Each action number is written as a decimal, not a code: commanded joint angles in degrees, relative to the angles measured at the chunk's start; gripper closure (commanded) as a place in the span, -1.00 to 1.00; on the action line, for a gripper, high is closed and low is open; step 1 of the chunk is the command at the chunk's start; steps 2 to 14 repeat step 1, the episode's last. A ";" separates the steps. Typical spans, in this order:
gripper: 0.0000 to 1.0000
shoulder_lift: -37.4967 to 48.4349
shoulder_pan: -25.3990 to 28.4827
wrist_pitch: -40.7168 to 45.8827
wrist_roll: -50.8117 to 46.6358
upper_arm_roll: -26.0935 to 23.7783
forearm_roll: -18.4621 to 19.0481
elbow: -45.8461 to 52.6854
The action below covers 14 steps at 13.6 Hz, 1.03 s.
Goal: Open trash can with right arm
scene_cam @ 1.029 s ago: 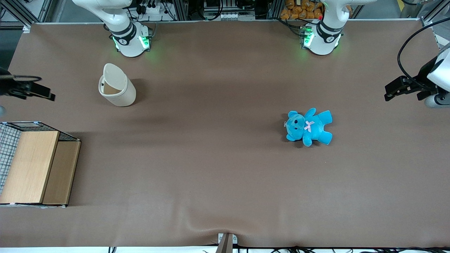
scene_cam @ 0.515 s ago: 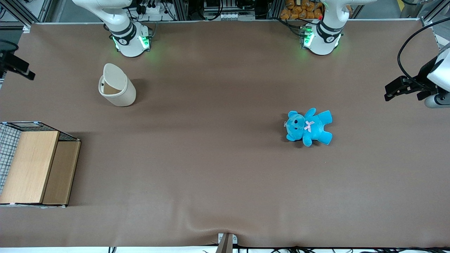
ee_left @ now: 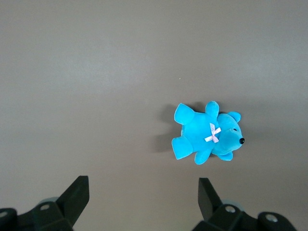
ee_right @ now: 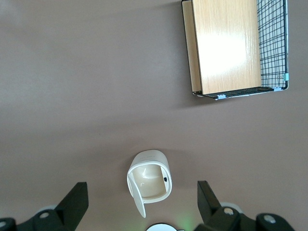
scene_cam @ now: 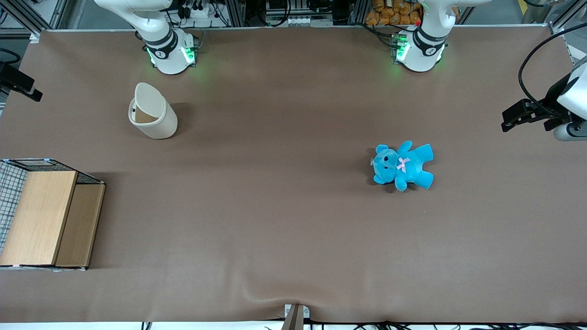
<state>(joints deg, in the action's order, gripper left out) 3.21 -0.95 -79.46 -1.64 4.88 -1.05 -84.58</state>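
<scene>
Reading the desk as a clock face from the front camera, the wooden box with wire mesh sits nearest, at about eight o'clock on the working arm's end. It has not shifted over the last second. The blue teddy lies on its back at roughly three o'clock, toward the parked arm's end, exactly where it was.

Farther from the camera, around ten o'clock, the trash can stands in the same spot as before. Its flip lid is tipped up as it was a second ago, and the beige inside shows.

The claw is what has changed. A second ago it hung lower at the desk's edge, closer to the box. It has since drawn away from the front camera and now hovers between nine and ten o'clock, well apart from the can, barely different from half a second ago.

From the right wrist camera the claw is spread wide, its two black fingers far apart and gripping nothing. It touches nothing, and the can sits on the desk far below, seen in the gap between them.
</scene>
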 commanded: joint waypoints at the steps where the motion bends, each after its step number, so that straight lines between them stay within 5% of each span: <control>1: -1.00 0.13 0.24 0.36 -1.17 -0.22 0.96 0.38; 14: -1.00 0.13 0.24 0.36 -1.17 -0.22 0.96 0.38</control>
